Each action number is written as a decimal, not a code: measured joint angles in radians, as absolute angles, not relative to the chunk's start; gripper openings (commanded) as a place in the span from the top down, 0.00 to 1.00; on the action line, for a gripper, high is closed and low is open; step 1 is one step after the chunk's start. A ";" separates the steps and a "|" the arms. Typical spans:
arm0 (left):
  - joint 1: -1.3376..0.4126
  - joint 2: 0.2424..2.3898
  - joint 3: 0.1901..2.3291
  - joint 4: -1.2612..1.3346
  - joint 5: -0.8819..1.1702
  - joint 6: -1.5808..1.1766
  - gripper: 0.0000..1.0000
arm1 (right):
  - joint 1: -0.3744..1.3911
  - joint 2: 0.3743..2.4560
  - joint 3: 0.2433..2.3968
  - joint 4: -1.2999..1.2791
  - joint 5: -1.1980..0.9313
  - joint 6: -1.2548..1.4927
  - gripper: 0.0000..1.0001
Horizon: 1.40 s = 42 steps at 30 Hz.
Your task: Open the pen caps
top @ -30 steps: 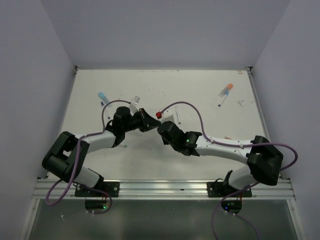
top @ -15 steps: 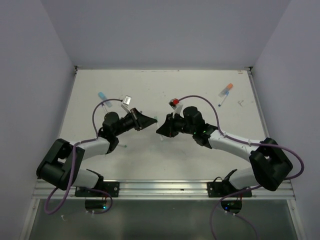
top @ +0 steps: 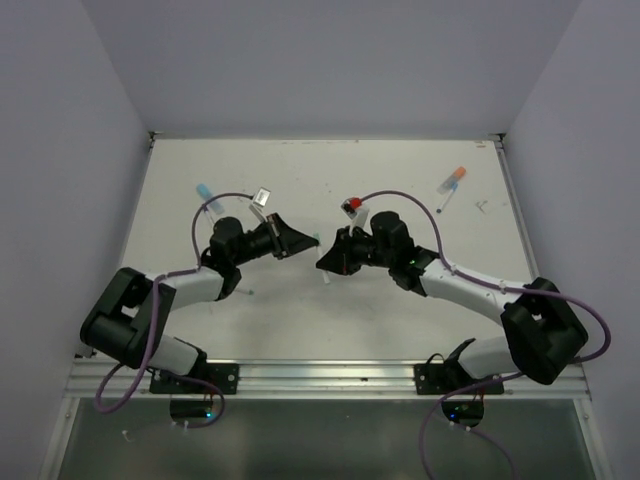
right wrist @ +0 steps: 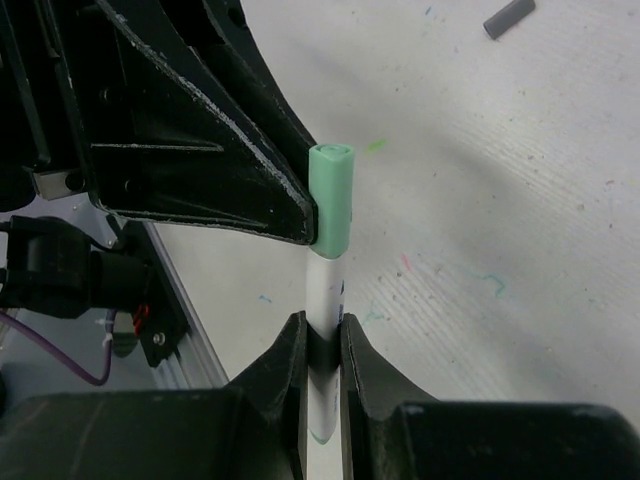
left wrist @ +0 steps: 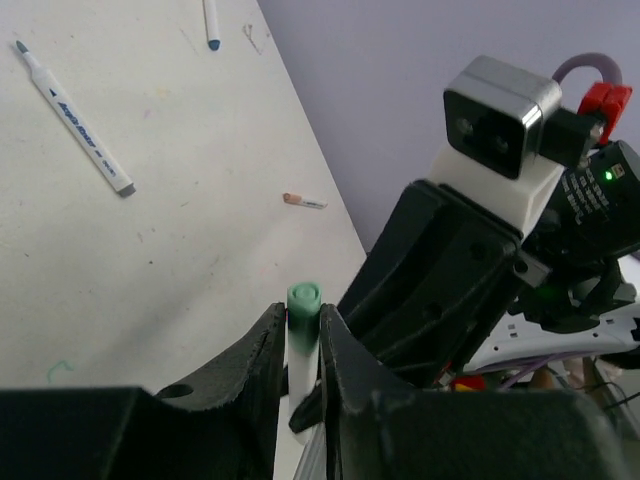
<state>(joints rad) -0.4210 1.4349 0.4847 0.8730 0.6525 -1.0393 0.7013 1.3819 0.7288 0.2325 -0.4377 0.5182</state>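
One white marker is held between both grippers above the middle of the table. My left gripper point(top: 308, 241) point(left wrist: 303, 312) is shut on its green cap point(left wrist: 303, 298) point(right wrist: 331, 208), and the cap end pokes out past the fingertips. My right gripper point(top: 326, 254) point(right wrist: 322, 338) is shut on the white barrel point(right wrist: 323, 288) just below the cap. The cap still sits on the barrel. An orange-capped marker point(top: 454, 180) lies at the far right. A light blue cap point(top: 206, 190) lies at the far left.
An uncapped white marker point(left wrist: 75, 103) and a thin blue-tipped pen point(left wrist: 210, 22) lie on the table beyond my left gripper. A small grey cap point(right wrist: 508, 17) lies on the table. A small white piece point(top: 327, 278) lies below the grippers. The metal rail point(top: 320, 375) runs along the near edge.
Over the last second both arms swung up and forward, so the grippers now face each other with the marker between them. Since half a second ago they have barely shifted.
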 measured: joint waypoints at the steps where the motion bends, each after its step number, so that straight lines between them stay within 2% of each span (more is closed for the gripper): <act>1: -0.421 1.457 0.485 0.897 0.661 -1.057 0.73 | 0.701 1.378 0.728 0.220 -0.438 0.515 1.00; 4: -0.421 1.525 0.485 0.995 0.665 -1.109 0.64 | 0.717 1.374 0.728 0.171 -0.472 0.506 1.00; 6: -0.419 1.571 0.485 1.066 0.670 -1.151 0.63 | 0.730 1.374 0.720 0.165 -0.495 0.504 1.00; 14: -0.420 1.623 0.485 1.217 0.685 -1.239 0.67 | 0.734 1.374 0.680 0.165 -0.519 0.509 1.00; 17: -0.420 1.623 0.484 1.224 0.687 -1.238 0.61 | 0.734 1.374 0.679 0.168 -0.519 0.513 1.00; 19: -0.421 1.622 0.479 1.223 0.687 -1.232 0.51 | 0.734 1.374 0.679 0.169 -0.519 0.516 1.00; 22: -0.421 1.606 0.468 1.192 0.685 -1.209 0.45 | 0.734 1.370 0.679 0.169 -0.517 0.521 1.00; 39: -0.452 1.547 0.449 1.116 0.680 -1.134 0.55 | 0.724 1.339 0.692 0.172 -0.458 0.551 1.00; 42: -0.456 1.548 0.445 1.116 0.681 -1.134 0.61 | 0.720 1.341 0.692 0.173 -0.458 0.558 1.00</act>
<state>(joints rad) -0.4564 1.5478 0.4450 1.1160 0.6807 -1.1339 0.7204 1.3415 0.6918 0.1730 -0.4576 0.5583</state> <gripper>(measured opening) 0.433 0.132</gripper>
